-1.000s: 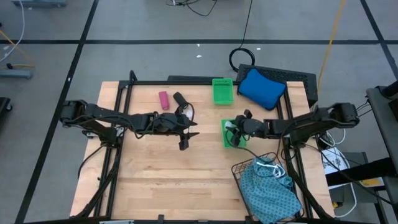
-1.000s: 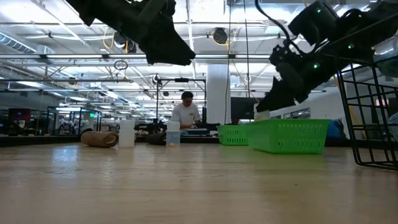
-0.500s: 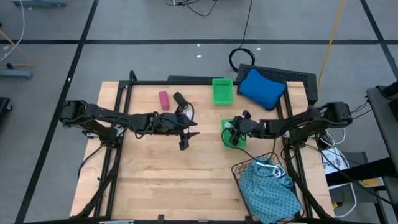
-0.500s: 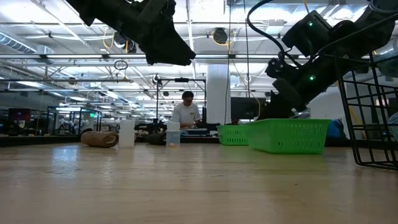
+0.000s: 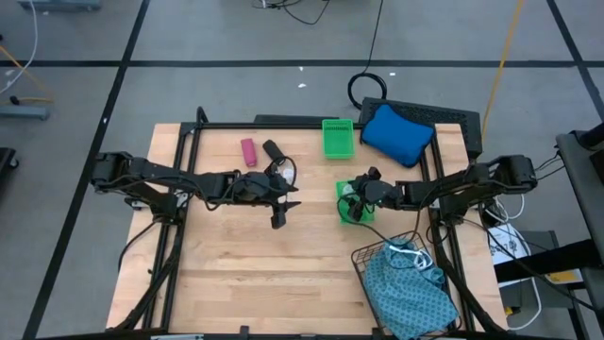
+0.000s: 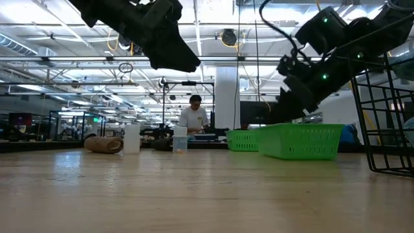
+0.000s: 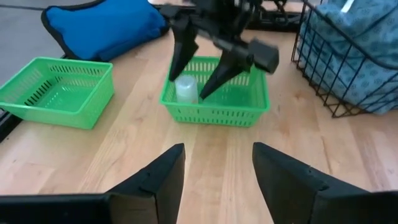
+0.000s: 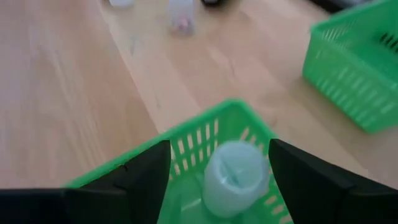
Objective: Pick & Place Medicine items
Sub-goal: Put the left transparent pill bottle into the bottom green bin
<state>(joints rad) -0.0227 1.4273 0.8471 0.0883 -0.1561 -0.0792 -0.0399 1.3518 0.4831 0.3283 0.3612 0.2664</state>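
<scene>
A white round-topped vial [image 7: 186,89] stands inside the nearer green tray [image 5: 355,215]. My right gripper [image 8: 227,180] hovers open just above it, one finger on either side; I see no contact. My left gripper [image 7: 217,180] is open and holds nothing, hanging above the table's middle [image 5: 280,210] and pointing toward that tray. The magenta-pink cylinder [image 5: 248,152] and the black cylinder [image 5: 273,150] lie on the table's far left part. In the low view a brownish cylinder [image 6: 103,144] lies beside a white vial [image 6: 132,139] and a clear vial [image 6: 180,143].
A second green tray [image 5: 338,138] sits at the far edge, with a blue cushion [image 5: 396,132] to its right. A black wire basket [image 5: 401,255] with teal patterned cloth [image 5: 411,293] stands near the right front corner. Bare wood lies in front of my left arm.
My right gripper dipped down toward the nearer green tray, staying over it. My left arm stayed still.
</scene>
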